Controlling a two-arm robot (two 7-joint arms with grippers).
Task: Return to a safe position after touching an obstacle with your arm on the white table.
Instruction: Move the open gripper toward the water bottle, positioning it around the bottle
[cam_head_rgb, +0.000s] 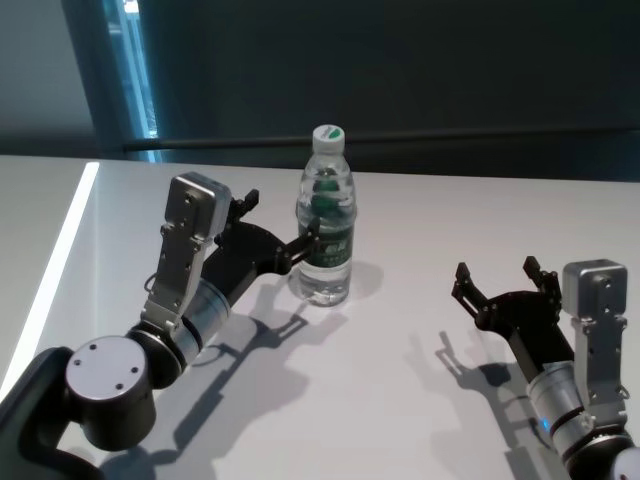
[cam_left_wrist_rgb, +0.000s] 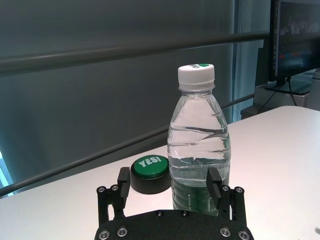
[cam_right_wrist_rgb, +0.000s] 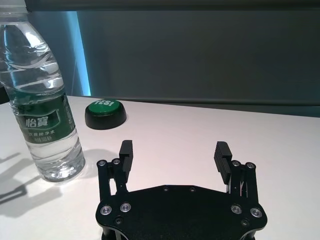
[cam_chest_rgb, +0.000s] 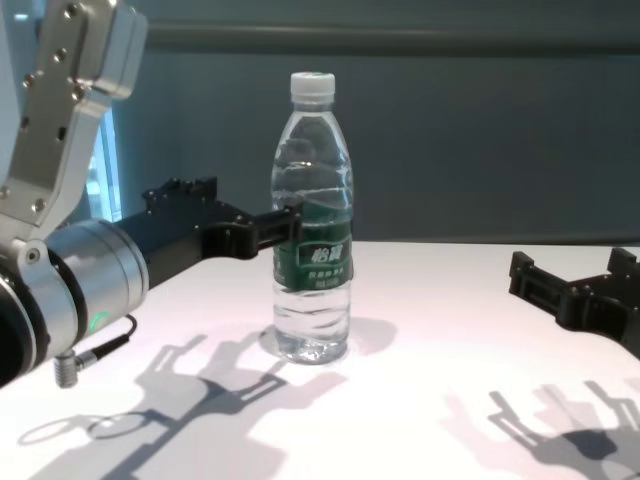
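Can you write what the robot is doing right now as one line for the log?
left claw: open, at bottle | bottle: upright on white table | right claw: open, apart

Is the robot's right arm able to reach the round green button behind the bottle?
Probably yes: the open right gripper faces the round green button across bare white table; the clear plastic bottle stands off to one side.

Left arm extended forward and inward, forearm raised; left pincer (cam_head_rgb: 277, 228) held level above the desk, fingers (cam_left_wrist_rgb: 215, 184) spread apart. Right arm low on the right side — right pincer (cam_head_rgb: 497, 282) pointing forward, fingers (cam_right_wrist_rgb: 222, 155) wide apart, gripping nothing.
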